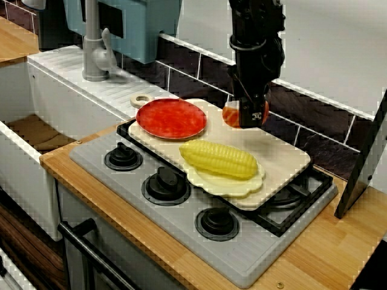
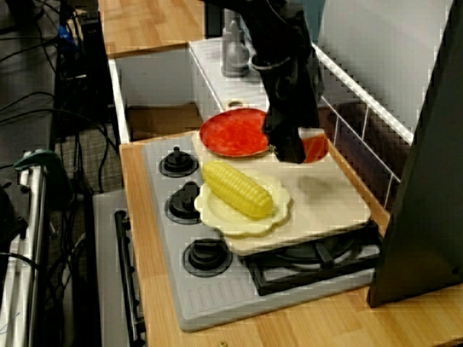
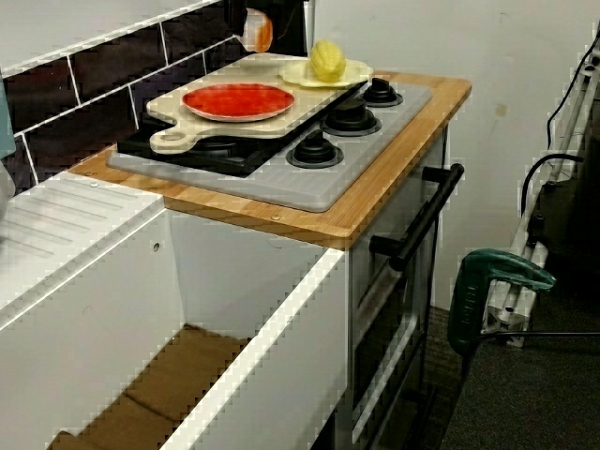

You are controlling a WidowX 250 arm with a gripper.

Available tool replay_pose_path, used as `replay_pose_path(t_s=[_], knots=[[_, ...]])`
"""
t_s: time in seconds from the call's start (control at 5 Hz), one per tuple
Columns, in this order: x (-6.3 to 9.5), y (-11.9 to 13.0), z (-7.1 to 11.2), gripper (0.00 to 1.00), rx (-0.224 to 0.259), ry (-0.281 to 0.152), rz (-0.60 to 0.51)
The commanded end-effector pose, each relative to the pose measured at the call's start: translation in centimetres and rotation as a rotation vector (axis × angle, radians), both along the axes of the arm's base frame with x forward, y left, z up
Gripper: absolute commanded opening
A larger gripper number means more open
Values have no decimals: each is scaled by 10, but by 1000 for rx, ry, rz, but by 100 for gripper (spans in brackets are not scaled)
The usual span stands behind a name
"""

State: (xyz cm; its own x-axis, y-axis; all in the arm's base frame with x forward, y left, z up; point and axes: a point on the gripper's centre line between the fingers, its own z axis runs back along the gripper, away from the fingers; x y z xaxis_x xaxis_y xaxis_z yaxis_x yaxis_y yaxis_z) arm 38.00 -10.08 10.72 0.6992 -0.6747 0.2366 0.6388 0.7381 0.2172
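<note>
Claw point(image 1: 246, 118) is closed on a small orange-red item point(image 1: 230, 115), whose colour shows on either side of the dark fingers. The arm comes down from above, almost vertical.

Item: rounded, orange-red with a pale patch; what it is cannot be made out. It is held at the rear edge of the cutting board point(image 1: 284, 160), on the side nearest the tiled wall point(image 1: 314, 121). In the view across the sink it appears to hang clear of the board surface. The other two views do not settle whether it touches.

Step in hand, as a judgement: the item is gripped and carried, not set down. Any lowering from this position would call for a straight descent onto the bare rear strip of the board, keeping off the red plate.

Surroundings, working outward:
- Red plate point(image 1: 171, 118) lies on the board's rear left part, just beside the claw; in the view along the counter the fingers overlap its rim.
- Corn cob point(image 1: 219, 158) rests on a cream plate point(image 1: 208, 181) at the board's front edge, apart from the claw.
- The board's rear right part is bare.
- The board sits across the burners of the stove point(image 1: 181, 235), which is set into the wooden counter point(image 1: 314, 254).
- Tap point(image 1: 94, 54) and sink point(image 1: 36, 133) lie beyond the counter's left end.
</note>
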Motion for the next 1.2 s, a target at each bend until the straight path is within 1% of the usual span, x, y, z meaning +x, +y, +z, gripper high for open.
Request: replay_pose_path(t_s=[0.0, 0.2, 0.4, 0.6, 0.8, 1.0], knots=[[8, -8, 5, 0, 24, -31, -19], [7, -10, -1, 100, 43, -8, -26], [5, -9, -2, 100, 45, 3, -35], [0, -6, 1, 100, 36, 9, -35], [-6, -4, 7, 100, 23, 6, -39], [-14, 0, 19, 100, -15, -6, -61]])
